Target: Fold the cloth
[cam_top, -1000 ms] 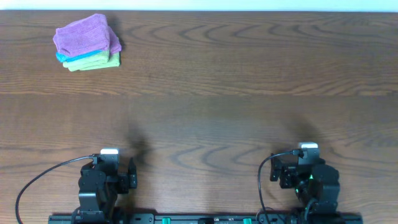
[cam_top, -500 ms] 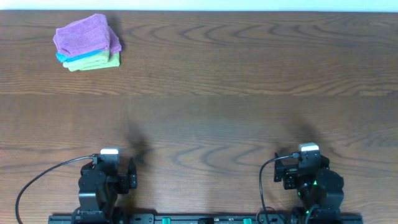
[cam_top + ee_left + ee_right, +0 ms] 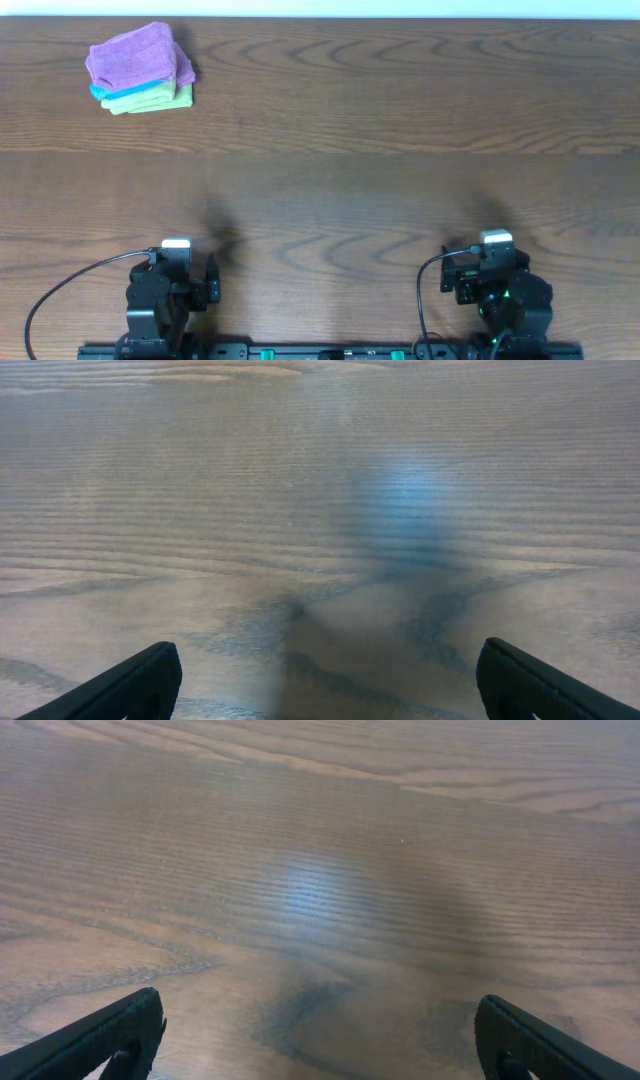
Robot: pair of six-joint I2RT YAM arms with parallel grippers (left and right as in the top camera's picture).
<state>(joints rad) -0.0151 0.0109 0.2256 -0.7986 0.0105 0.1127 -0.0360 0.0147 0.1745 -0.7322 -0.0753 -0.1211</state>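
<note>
right tool point(image 3: 320, 1032) shifted slightly | it and left tool point(image 3: 327, 676) spread | cloth point(image 3: 136, 56) far-left, well apart

Dark brown wood-grain table point(image 3: 360, 130), faint seam point(image 3: 400, 153) across the middle, pale strip point(image 3: 400, 7) along far edge, soft bluish glare point(image 3: 420, 500)
</note>
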